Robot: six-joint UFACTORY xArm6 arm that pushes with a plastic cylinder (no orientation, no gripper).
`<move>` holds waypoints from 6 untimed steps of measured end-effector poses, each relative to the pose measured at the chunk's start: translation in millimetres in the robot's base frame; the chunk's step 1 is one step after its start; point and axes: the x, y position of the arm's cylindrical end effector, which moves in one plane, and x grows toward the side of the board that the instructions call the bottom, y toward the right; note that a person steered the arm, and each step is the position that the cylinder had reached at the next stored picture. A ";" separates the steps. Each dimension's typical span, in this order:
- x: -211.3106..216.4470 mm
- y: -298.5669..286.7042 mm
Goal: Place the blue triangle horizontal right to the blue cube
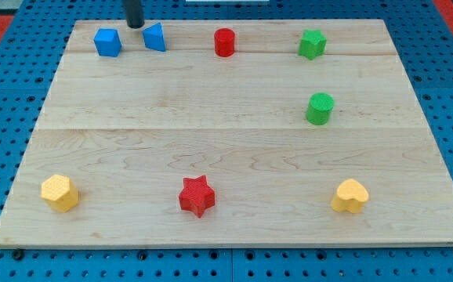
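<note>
- One camera view is all I have, looking down over the wooden counter [234, 157] with eight blocks on it.
- My tip [135, 25] sits near the view's top edge, in the gap between the blue cube [107, 42] and the blue triangle [155, 37], slightly above both.
- No pincer is fitted to this arm, so there is no jaw state to tell; the rod simply ends in that dark tip.
- Blue triangle: just to the right of my tip and a little below it, very close; I cannot tell whether they touch.
- Blue cube: just to the left of my tip and a little below, a small gap apart from it.
- Cube and triangle lie roughly level with each other, the triangle on the cube's right.
- Red cylinder [224, 41]: further right of my tip, in the same top row.
- Green star [311, 44]: far right of my tip, same row.
- Green cylinder [319, 108]: right of my tip and lower down, below the green star.
- Yellow hexagon-like block [59, 193]: far below my tip, to its left.
- Red star [197, 196]: far below my tip, somewhat right.
- Yellow heart-like block [350, 196]: far below and well to the right.
</note>
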 end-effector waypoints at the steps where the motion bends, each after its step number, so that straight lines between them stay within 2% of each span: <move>1: 20.9 34.5; 3: 3.0 42.2; 5: 14.9 46.9; 6: 25.6 30.1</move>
